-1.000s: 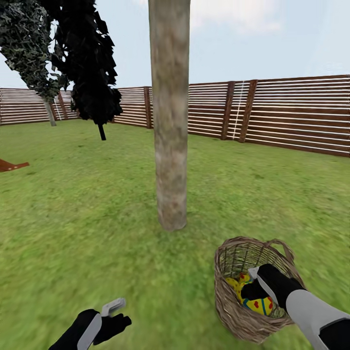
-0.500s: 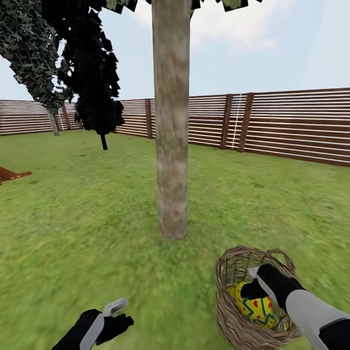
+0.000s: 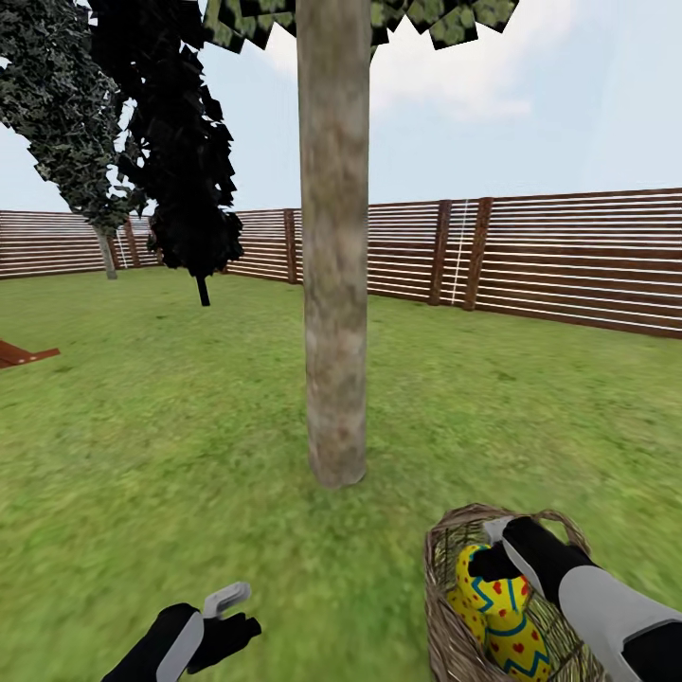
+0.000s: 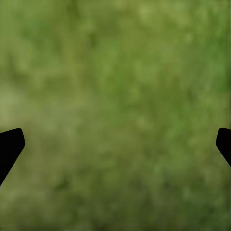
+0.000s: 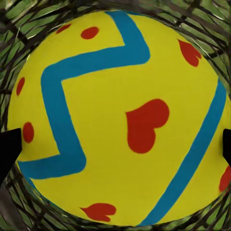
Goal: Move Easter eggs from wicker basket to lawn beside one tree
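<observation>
In the wicker basket (image 3: 455, 606) on the lawn (image 3: 170, 455), near right of the tree (image 3: 333, 284), an Easter egg (image 5: 118, 115) sits between the right gripper (image 3: 488, 559) jaws, spread wide; left gripper (image 4: 115, 144) jaws spread over grass

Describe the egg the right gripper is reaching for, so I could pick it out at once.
Start at the bare grey-brown tree trunk mid-lawn, then drop to the wicker basket at its lower right, where the right gripper dips in. The egg stands tallest just under the fingers, yellow with a teal zigzag and red hearts, above another egg lying lower.
</observation>
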